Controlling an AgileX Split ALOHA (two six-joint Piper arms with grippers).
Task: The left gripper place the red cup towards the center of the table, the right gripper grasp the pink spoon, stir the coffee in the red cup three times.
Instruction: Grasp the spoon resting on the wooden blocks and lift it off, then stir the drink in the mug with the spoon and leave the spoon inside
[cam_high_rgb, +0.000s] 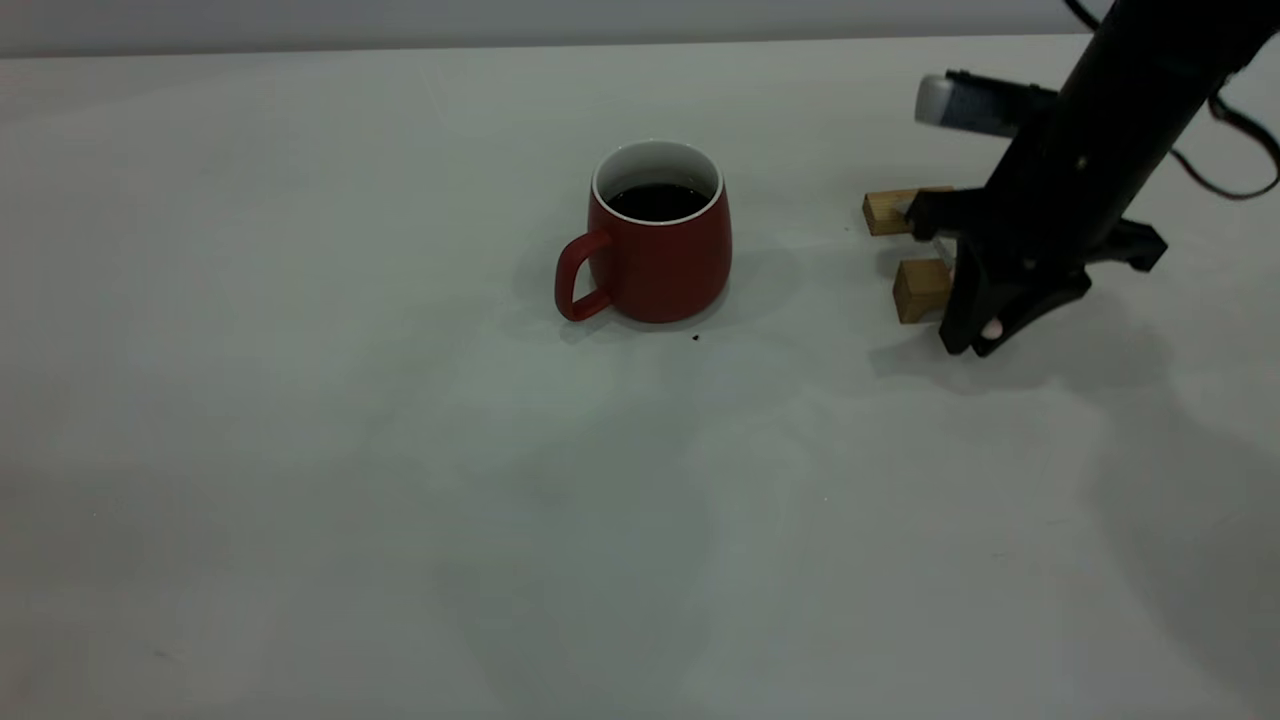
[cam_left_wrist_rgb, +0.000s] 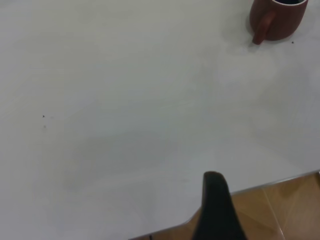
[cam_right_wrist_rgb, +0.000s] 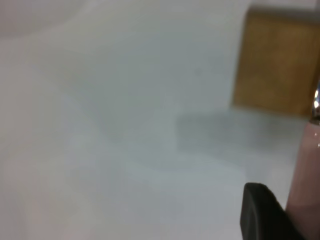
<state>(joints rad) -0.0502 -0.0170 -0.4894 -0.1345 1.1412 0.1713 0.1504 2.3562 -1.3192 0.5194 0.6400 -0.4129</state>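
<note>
The red cup (cam_high_rgb: 660, 250) stands upright near the middle of the table (cam_high_rgb: 400, 450), handle toward the near left, with dark coffee (cam_high_rgb: 657, 201) inside. It also shows far off in the left wrist view as the red cup (cam_left_wrist_rgb: 277, 20). My right gripper (cam_high_rgb: 978, 345) is down at the right, by two wooden blocks, shut on the pink spoon (cam_high_rgb: 992, 328), whose pink end peeks out between the tips. The pink spoon (cam_right_wrist_rgb: 307, 170) lies against one black finger (cam_right_wrist_rgb: 262, 210). Of the left gripper only one dark fingertip (cam_left_wrist_rgb: 215, 182) shows, over the table's edge, far from the cup.
Two tan wooden blocks (cam_high_rgb: 888, 212) (cam_high_rgb: 920, 288) sit right beside the right gripper; one block (cam_right_wrist_rgb: 277, 62) fills the wrist view's corner. A tiny dark speck (cam_high_rgb: 696, 338) lies just in front of the cup. Brown floor (cam_left_wrist_rgb: 290, 210) shows past the table edge.
</note>
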